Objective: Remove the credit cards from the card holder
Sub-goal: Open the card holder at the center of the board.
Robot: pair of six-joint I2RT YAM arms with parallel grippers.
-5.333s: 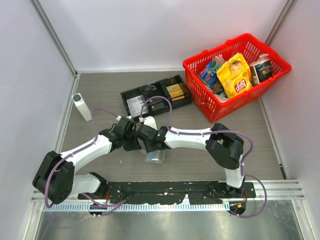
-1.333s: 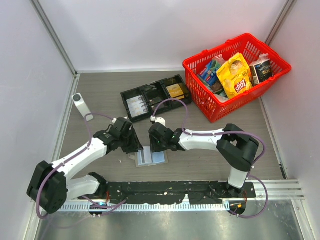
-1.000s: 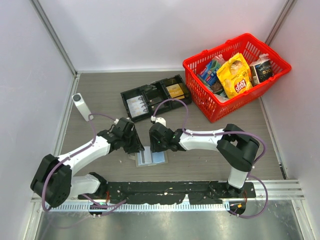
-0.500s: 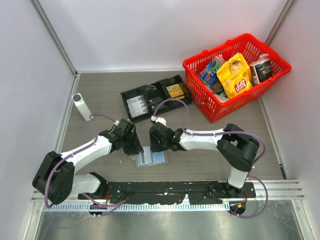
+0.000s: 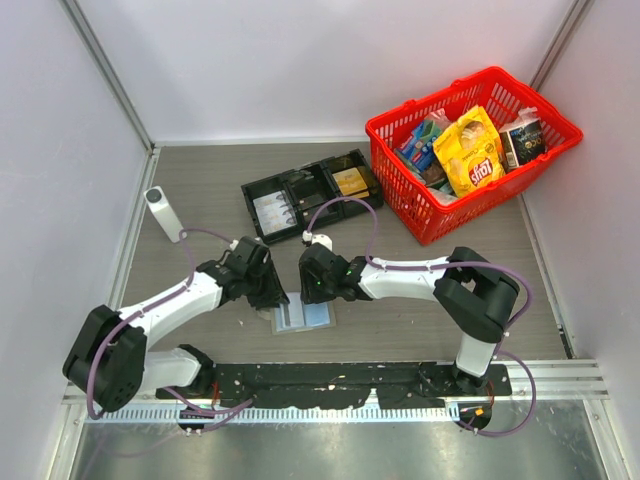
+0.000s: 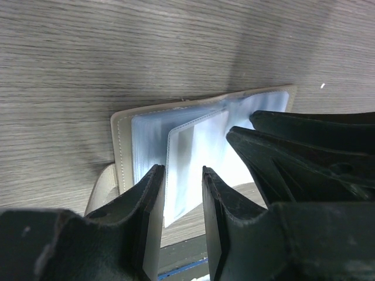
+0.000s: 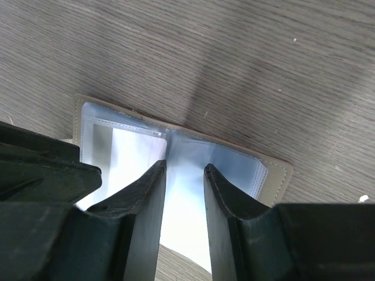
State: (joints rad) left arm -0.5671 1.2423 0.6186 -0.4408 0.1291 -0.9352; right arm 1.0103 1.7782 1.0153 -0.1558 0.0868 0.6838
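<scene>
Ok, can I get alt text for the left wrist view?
A card holder lies open on the wood-grain table, its clear sleeves showing pale blue. The left gripper, jaws slightly parted, sits over one sleeve's near edge, and the right gripper reaches in from the right.

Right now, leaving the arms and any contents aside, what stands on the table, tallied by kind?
Red basket: 1
Black compartment tray: 1
Card holder, lying open: 1
White upright object: 1
Total: 4
</scene>
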